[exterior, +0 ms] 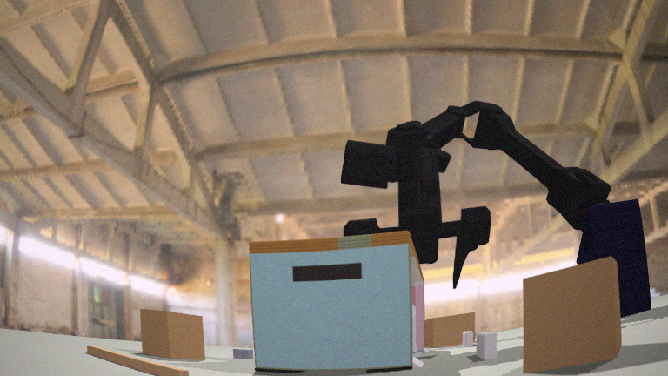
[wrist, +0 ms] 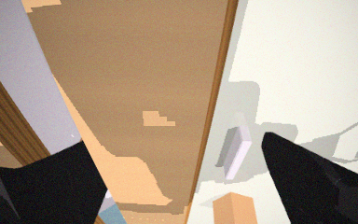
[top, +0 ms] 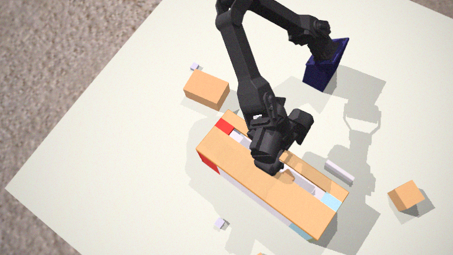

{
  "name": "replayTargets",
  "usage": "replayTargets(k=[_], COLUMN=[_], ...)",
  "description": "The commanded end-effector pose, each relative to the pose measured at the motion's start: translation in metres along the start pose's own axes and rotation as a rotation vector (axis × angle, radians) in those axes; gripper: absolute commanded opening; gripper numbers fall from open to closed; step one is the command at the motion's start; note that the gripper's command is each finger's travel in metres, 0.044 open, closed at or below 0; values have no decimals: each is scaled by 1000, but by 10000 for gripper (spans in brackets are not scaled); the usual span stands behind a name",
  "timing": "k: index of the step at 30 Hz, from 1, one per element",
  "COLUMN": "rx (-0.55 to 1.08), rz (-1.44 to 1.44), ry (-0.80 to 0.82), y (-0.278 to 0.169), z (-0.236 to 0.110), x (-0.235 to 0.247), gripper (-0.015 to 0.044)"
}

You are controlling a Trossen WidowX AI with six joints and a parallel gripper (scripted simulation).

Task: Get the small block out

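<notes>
- The flat pale desk carries everything.
- The long orange box with a slot on top lies in the middle.
- The black tool hangs over the box top, spread wide, holding nothing.
- One finger points down beside the box wall.
- I cannot tell where the small block is; the arm hides part of the slot.
</notes>
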State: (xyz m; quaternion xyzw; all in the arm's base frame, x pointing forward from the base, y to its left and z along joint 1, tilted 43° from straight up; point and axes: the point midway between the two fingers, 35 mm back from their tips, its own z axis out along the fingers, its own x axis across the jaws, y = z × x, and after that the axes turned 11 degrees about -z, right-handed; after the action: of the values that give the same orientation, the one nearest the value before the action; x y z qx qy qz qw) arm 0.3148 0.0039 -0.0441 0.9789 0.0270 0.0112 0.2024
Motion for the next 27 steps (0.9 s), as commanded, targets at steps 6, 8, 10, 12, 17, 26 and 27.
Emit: replayTargets(k=[6,8,10,12,17,26,27], rx=[2,2,2,2,3,3,3], rz=[1,1,1,1,1,1,1], ry=[-3,-3,-3,-3,-3,-3,-3], y=[-3,-5,-6,-8,-13,-21,-22], z=[1,2,3,4,5,8,9], x=[0,0,0,1,2,3,3], gripper=[400,400,400,400,400,400,400])
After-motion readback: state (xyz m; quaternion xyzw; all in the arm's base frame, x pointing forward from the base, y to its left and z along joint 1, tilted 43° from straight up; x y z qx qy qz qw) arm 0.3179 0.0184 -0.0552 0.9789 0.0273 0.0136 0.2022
